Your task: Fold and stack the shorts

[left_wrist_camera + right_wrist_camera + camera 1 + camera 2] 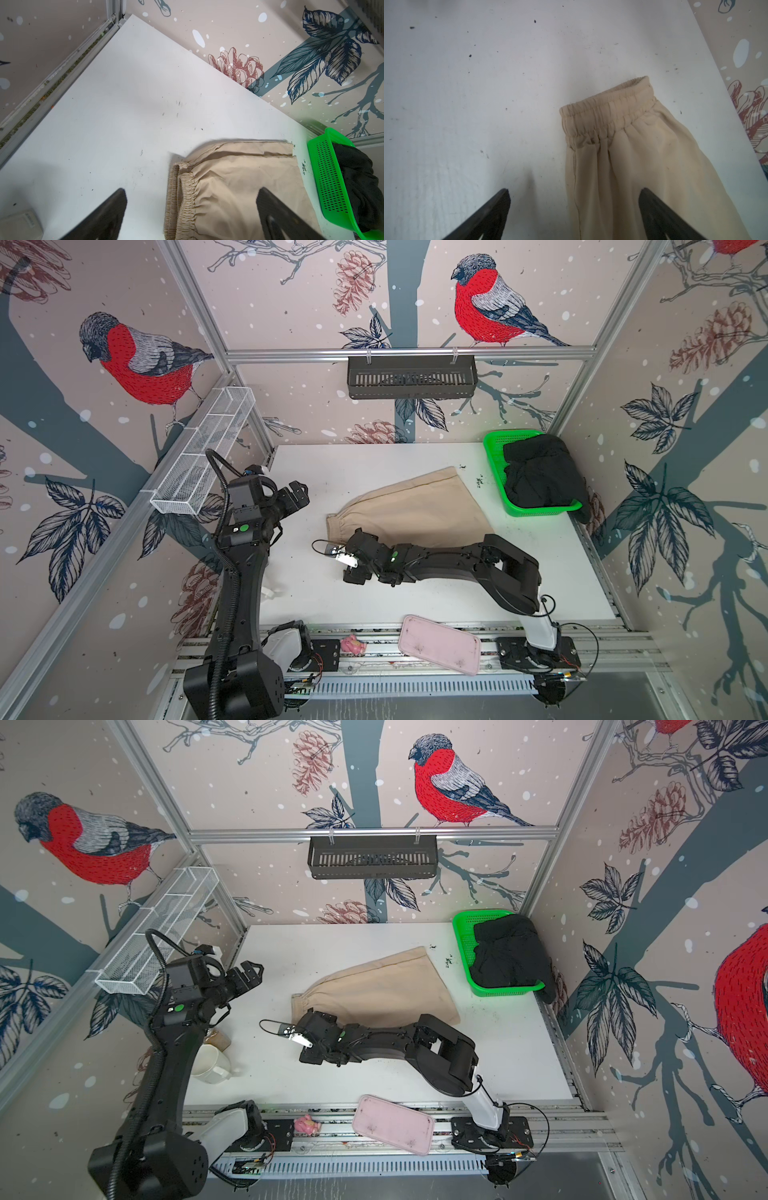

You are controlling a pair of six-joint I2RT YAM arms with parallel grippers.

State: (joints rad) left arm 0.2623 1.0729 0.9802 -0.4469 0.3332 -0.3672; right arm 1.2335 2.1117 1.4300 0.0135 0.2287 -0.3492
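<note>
The beige shorts lie flat at the centre of the white table in both top views, apparently already doubled leg on leg. Their long axis runs on a slant, from the gathered waistband at lower left up to the leg hems at upper right. The black shorts sit unfolded in a heap in the green basket at the table's upper right corner, just beyond the hem end and apart from the beige pair.

The right gripper reaches in from the lower right and is low beside the waistband end. Its jaws are spread wide and hold nothing. The right wrist view shows the waistband ahead of the fingers, with the cloth's near edge running back between them.

The left gripper hangs raised at the left edge of the table, well apart from the cloth. It too is wide open and empty, and it faces the waistband.

The right arm is plainly the nearer of the two. A further fold would probably carry the waistband along that slanted axis toward the hems.
</note>
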